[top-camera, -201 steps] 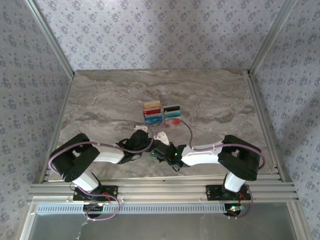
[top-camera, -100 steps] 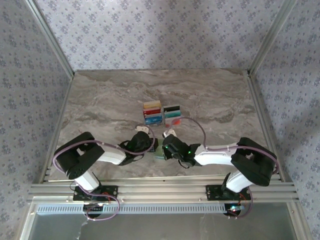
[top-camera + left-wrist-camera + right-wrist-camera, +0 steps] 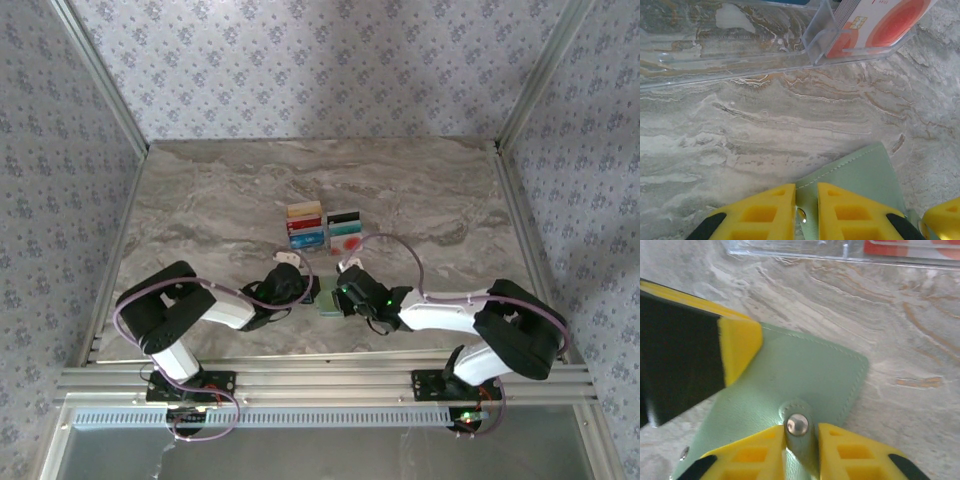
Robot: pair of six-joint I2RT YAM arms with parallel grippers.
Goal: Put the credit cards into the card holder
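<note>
The pale sage-green card holder (image 3: 328,303) lies on the marble between both grippers. My left gripper (image 3: 805,212) is shut on the holder's (image 3: 860,175) stitched edge, beside a small metal snap. My right gripper (image 3: 800,440) is opening around the snap tab of the holder (image 3: 805,370), and the tab stands up between its yellow fingers (image 3: 850,450). The left gripper's finger (image 3: 740,342) rests on the holder's far-left corner. The credit cards (image 3: 306,226) stand in two stacks in a clear tray further back. The white-and-red card (image 3: 885,20) is the nearest one.
The clear plastic tray (image 3: 740,65) holding the cards runs across the table just beyond the holder. Its second stack (image 3: 345,230) holds black, teal and white-red cards. Open marble (image 3: 200,200) spreads to the left, the right and behind. Metal frame rails border the table.
My right gripper has moved to the right onto the holder's tab, and its elbow has swung out to the right. The left gripper and holder have shifted slightly to the right.
</note>
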